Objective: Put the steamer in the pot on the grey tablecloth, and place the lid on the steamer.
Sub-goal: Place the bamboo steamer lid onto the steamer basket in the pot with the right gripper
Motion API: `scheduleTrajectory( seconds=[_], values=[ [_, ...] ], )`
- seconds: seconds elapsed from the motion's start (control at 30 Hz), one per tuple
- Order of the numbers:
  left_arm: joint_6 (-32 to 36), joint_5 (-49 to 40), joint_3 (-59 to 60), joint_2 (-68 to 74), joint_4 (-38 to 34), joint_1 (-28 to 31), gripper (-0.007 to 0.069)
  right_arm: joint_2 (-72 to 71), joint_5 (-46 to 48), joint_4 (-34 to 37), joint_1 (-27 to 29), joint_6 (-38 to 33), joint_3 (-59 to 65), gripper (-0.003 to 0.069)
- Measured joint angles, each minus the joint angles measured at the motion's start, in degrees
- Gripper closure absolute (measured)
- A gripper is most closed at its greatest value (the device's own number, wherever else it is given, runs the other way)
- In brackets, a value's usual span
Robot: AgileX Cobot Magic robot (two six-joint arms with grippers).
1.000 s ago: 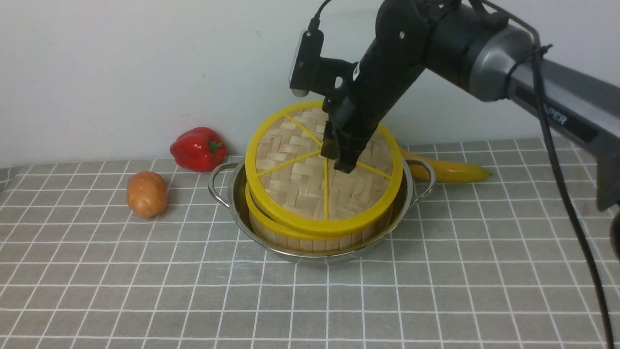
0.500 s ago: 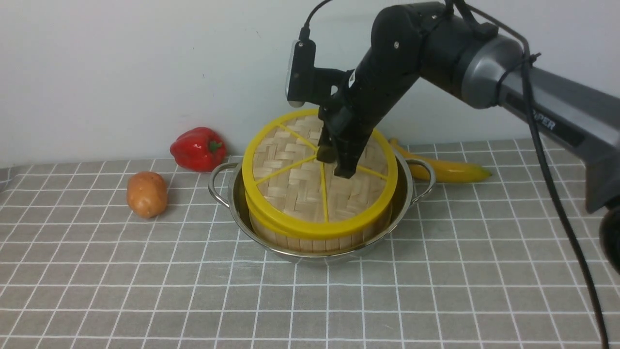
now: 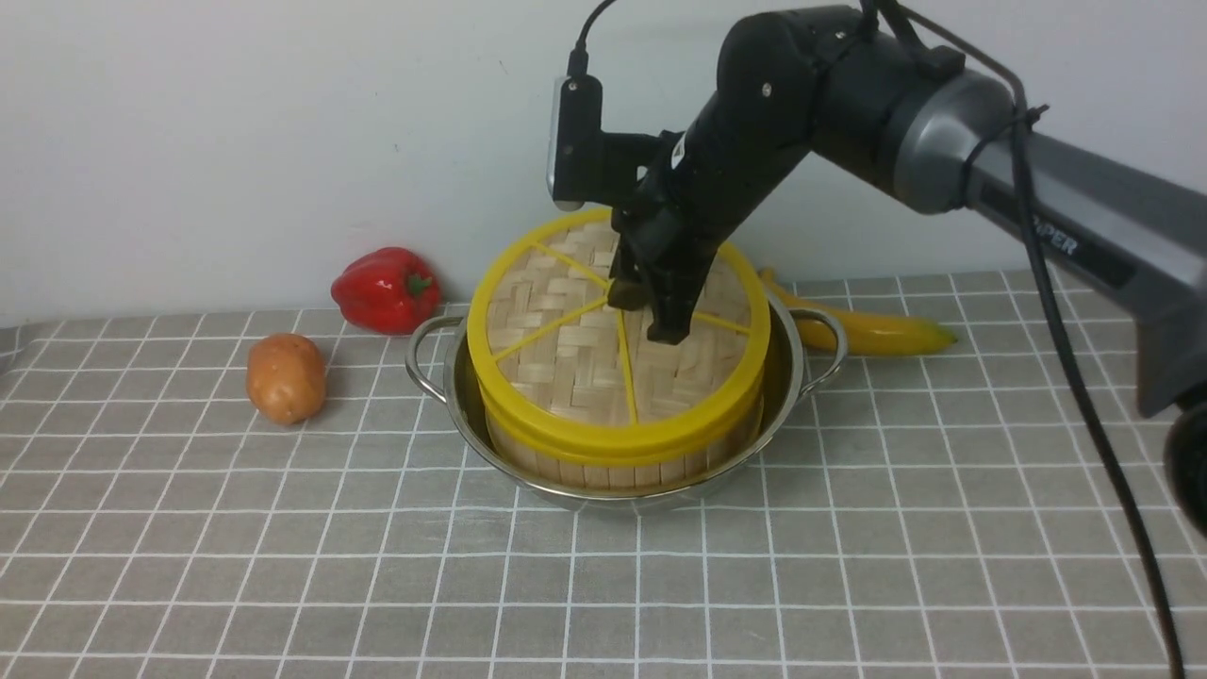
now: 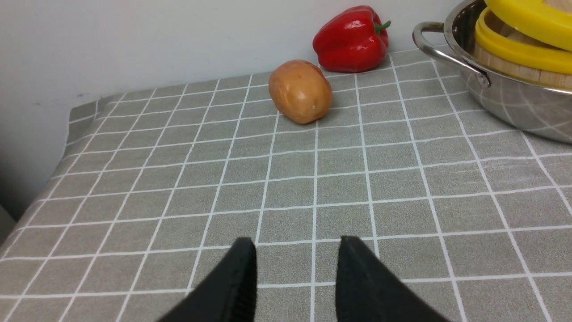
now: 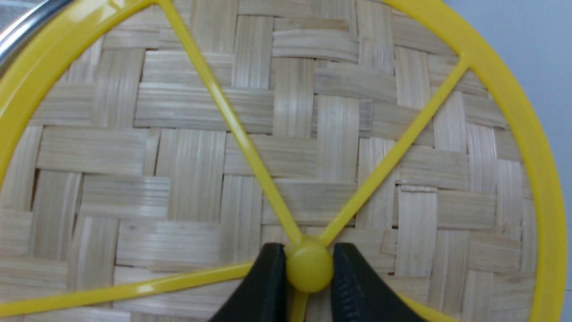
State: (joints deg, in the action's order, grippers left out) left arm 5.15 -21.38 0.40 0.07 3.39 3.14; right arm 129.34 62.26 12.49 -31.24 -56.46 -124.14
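Observation:
The steel pot (image 3: pixel 790 377) stands on the grey tablecloth (image 3: pixel 283 566) with the bamboo steamer (image 3: pixel 613 470) inside it. The woven lid (image 3: pixel 566 368) lies over the steamer, tilted, its far side raised. My right gripper (image 3: pixel 641 316) is shut on the lid's yellow centre knob (image 5: pixel 309 268), one black finger on each side. The steamer's contents are hidden under the lid. My left gripper (image 4: pixel 295 250) is open and empty, low over the cloth to the left of the pot (image 4: pixel 514 103); it is out of the front view.
A red bell pepper (image 3: pixel 387 289) and a potato (image 3: pixel 286 377) lie left of the pot; both show in the left wrist view too, the pepper (image 4: pixel 351 39) behind the potato (image 4: pixel 300 91). A banana (image 3: pixel 877 330) lies behind the pot on the right. A wall stands close behind.
My right gripper has carried the lid a little left and down over the steamer, so the lid sits more squarely on its rim. The left arm has not moved.

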Motion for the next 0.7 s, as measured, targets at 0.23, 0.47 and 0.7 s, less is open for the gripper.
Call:
scheduleTrajectory(
  seconds=[0.23,0.47,0.7],
  values=[
    [0.0,0.0,0.0,0.0,0.0,0.0,0.0382,0.0,-0.1,0.0,0.0,-0.6,0.0,0.0515],
    [0.0,0.0,0.0,0.0,0.0,0.0,0.0382,0.0,-0.2,0.8,0.0,-0.7,0.0,0.0515],
    [0.0,0.0,0.0,0.0,0.0,0.0,0.0382,1.7,-1.0,1.2,0.0,-0.7,0.0,0.0515]
  ],
)
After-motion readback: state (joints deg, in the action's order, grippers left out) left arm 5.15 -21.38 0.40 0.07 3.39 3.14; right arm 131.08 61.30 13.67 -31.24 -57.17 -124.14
